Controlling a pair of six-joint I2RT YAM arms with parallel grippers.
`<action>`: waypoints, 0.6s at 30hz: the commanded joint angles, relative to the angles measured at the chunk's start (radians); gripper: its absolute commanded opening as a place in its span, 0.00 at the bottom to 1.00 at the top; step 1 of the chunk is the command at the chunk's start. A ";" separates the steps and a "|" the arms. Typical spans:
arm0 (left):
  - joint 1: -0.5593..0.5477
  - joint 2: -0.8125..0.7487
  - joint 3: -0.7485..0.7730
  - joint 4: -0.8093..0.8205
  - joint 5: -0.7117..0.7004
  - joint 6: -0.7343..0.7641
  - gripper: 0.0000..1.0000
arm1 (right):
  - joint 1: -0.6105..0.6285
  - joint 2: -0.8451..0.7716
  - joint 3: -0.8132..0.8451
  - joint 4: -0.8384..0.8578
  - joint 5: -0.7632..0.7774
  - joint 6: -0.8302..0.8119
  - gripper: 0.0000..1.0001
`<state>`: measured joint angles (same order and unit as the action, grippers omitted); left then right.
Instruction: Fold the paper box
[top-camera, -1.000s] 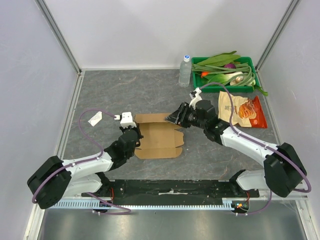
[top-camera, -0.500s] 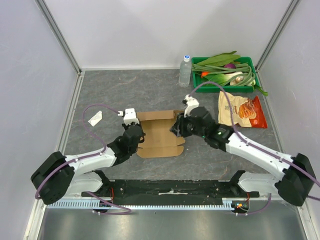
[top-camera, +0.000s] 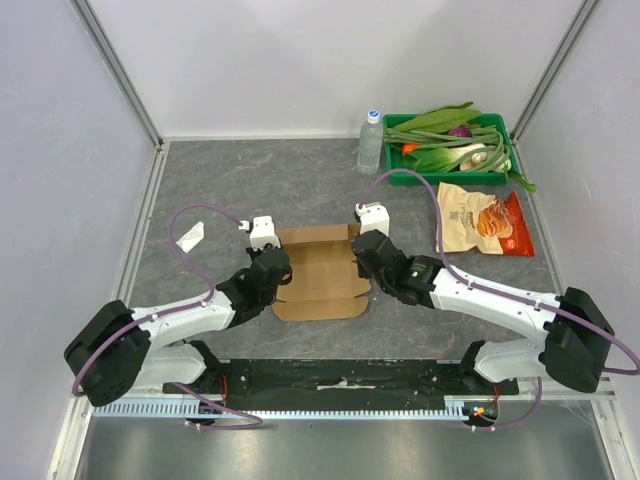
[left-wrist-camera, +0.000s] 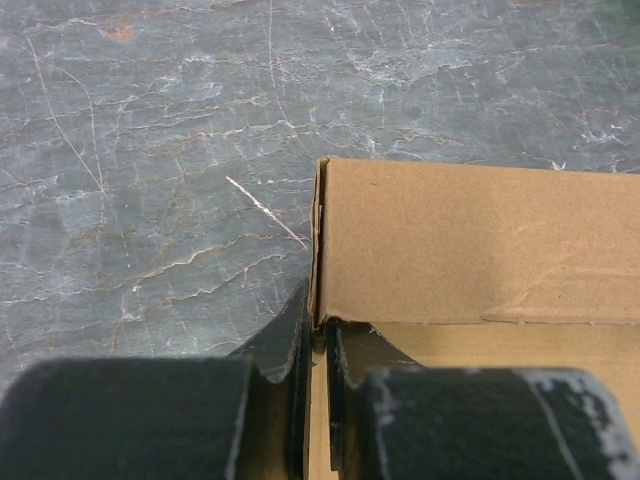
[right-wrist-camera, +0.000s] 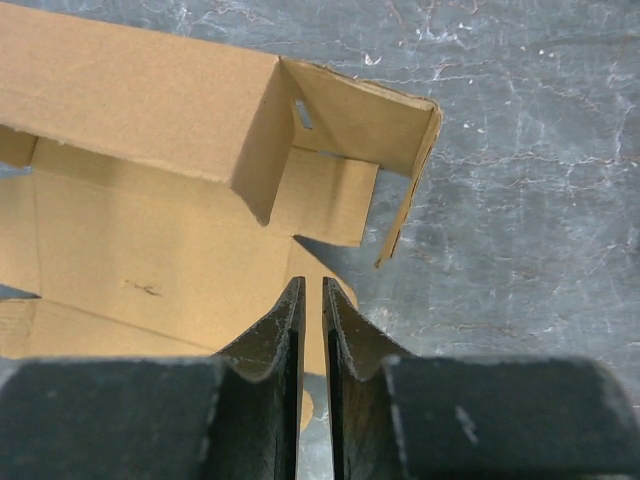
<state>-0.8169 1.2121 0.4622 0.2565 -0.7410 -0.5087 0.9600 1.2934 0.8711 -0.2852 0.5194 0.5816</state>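
Grey marbled counter (top-camera: 250, 190), white walls on three sides. Paper box (top-camera: 322, 280) lies approx. at ctr of counter, between the two arms. Base panel is flat, far wall and right end flap are raised, near flaps are flat.

1. Left gripper (left-wrist-camera: 318, 322): at far left corner of box. Jaws almost fully together, pinching the upright edge of the cardboard wall.
2. Right gripper (right-wrist-camera: 311, 300): at right side of box, over a flat tab near the raised end flap. Jaws nearly together w/ a thin slit between them. Cannot tell whether any cardboard sits in the slit.

Other items:
- White paper scrap (top-camera: 190, 236): left of box, apart from it.
- Clear water bottle (top-camera: 370, 142): upright, far right area, just beside green crate (top-camera: 420, 180).
- Crate holds leafy veg (top-camera: 450, 140).
- Orange-tan snack bag (top-camera: 483, 220): flat, in front of crate, right of box, not touching it.
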 joint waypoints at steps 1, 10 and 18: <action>0.005 -0.048 0.035 -0.008 0.008 -0.066 0.02 | 0.002 0.032 0.032 0.081 0.092 -0.057 0.17; 0.018 -0.105 0.015 -0.011 0.022 -0.083 0.02 | 0.003 0.099 0.051 0.030 0.237 -0.032 0.07; 0.018 -0.131 0.004 -0.007 0.045 -0.085 0.02 | 0.003 0.112 0.063 0.021 0.286 -0.057 0.07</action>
<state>-0.8024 1.1130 0.4629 0.2169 -0.6964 -0.5533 0.9600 1.3991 0.8928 -0.2710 0.7361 0.5373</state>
